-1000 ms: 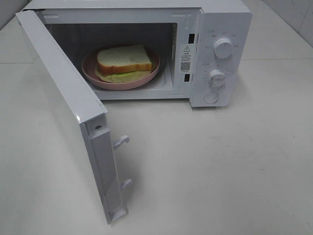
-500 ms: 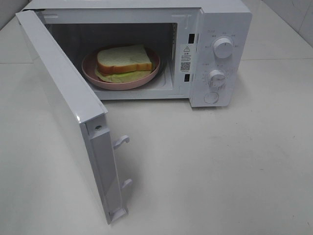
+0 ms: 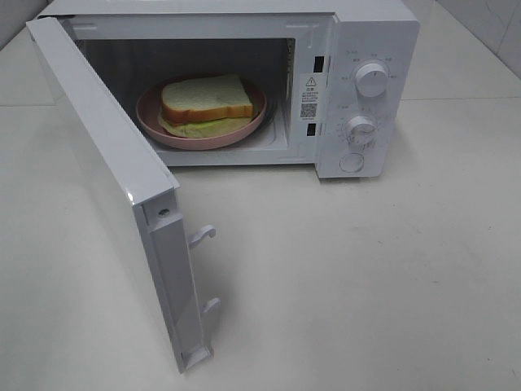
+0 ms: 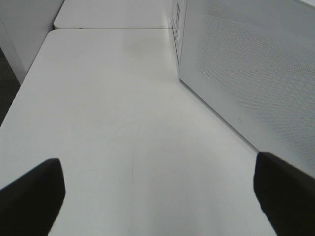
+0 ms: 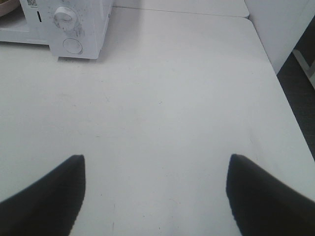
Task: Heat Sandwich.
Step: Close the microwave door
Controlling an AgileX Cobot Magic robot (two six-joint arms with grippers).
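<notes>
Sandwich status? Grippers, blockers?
Left gripper and right gripper open, empty. Sandwich on pink plate inside microwave. Door wide open, not yet shut.

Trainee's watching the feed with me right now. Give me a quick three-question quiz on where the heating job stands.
1. True or false: the microwave door is shut.
2. The sandwich lies: A) on the table in front; B) on the pink plate inside the microwave; C) on top of the oven.
3. Fill in: the left claw and the right claw are both ____, holding nothing.

Key: 1 false, the door stands wide open; 2 B; 3 open.
</notes>
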